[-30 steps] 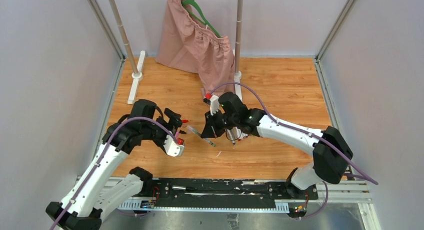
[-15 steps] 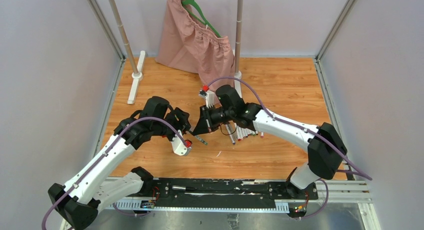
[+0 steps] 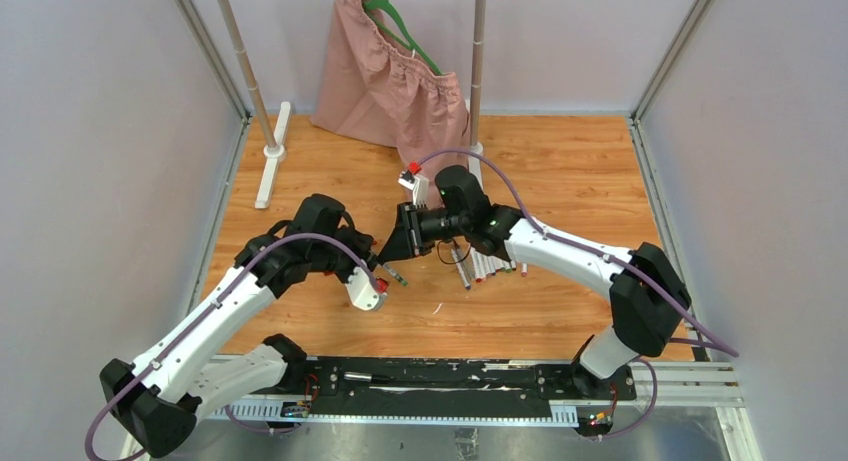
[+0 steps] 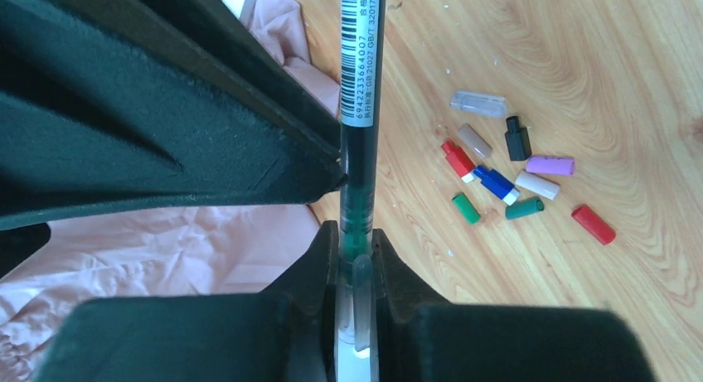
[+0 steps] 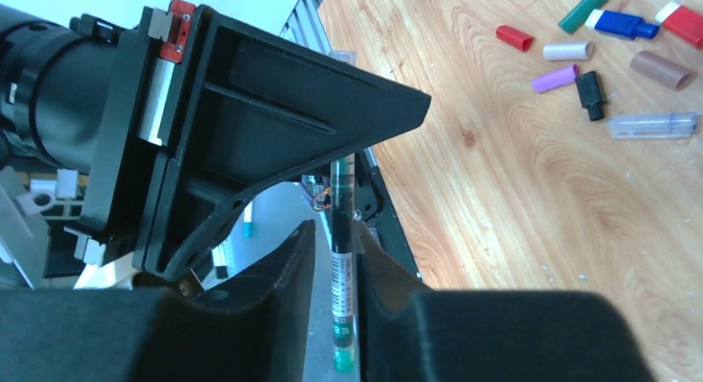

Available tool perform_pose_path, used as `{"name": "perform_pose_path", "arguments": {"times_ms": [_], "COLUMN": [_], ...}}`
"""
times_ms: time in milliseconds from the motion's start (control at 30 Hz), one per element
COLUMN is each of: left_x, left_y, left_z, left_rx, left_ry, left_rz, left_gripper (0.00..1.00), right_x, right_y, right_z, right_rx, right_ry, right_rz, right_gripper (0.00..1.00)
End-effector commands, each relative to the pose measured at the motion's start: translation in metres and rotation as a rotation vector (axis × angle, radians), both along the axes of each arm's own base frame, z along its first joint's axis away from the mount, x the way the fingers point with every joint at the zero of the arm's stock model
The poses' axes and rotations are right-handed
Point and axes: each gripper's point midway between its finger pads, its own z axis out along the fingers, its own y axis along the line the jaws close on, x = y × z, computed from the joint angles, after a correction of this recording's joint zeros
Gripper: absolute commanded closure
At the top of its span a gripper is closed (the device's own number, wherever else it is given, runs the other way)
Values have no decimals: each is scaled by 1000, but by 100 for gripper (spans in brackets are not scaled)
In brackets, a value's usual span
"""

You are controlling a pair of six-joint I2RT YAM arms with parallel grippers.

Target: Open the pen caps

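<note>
Tiny loose pen caps (image 4: 496, 183) (red, green, blue, purple, black) lie at the frame's right. The left fingers (image 4: 303, 278) clamp the pen (image 4: 358, 150); right fingers (image 5: 278, 316) — grip unclear.

Barcoded pen (image 4: 359, 133) between shut jaws; loose pen caps (image 4: 496, 183) on wood (image 4: 597, 84), pink cloth (image 4: 166, 249) alongside.

My left gripper (image 4: 356, 237) and right gripper (image 5: 336, 233) meet on one pen (image 4: 358, 84) mid-table (image 3: 580, 181), barring passage there. The skirt (image 3: 385, 86) and rack poles (image 3: 478, 61) crowd the far edge. Loose caps (image 4: 497, 183) and pens (image 3: 487, 269) litter the middle. I see open wood along the right edge.
</note>
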Motion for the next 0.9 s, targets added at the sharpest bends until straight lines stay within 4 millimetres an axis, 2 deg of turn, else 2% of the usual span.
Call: {"name": "perform_pose_path", "arguments": {"times_ms": [0, 67, 133, 267, 333, 433, 467, 567, 633, 733, 867], "left_x": [6, 8, 9, 9, 11, 11, 11, 16, 27, 43, 63], "left_y": [-3, -4, -5, -5, -5, -2, -1, 6, 13, 22, 32], "left_z": [9, 13, 16, 18, 18, 16, 14, 5, 0, -6, -6], "left_rx": [-32, -49, -60, -67, -70, -58, -50, -14, -1, 43, 59], "left_ry": [-1, 12, 18, 21, 27, 26, 24, 2, -37, -96, -115], "left_rz": [48, 71, 85, 92, 108, 117, 118, 137, 197, 261, 353], "left_gripper": [100, 100, 100, 100, 100, 100, 100, 100, 100, 100, 100], "right_x": [-3, -5, -7, -6, -4, -1, 0, 2, 2, -6, -20], "right_y": [-2, -2, 0, 4, 5, 2, -1, -11, -22, -38, -71], "right_z": [-14, -17, -21, -18, -18, -19, -19, -25, -32, -46, -71], "right_rx": [-22, -26, -26, -8, -8, -13, -16, -38, -73, -133, -250], "right_ry": [29, 33, 41, 46, 47, 38, 35, 35, 38, 37, 32], "right_rz": [6, 7, 13, 17, 12, -15, -26, -66, -90, -99, -122], "right_gripper": [65, 60, 59, 61, 73, 98, 100, 100, 100, 100, 100]}}
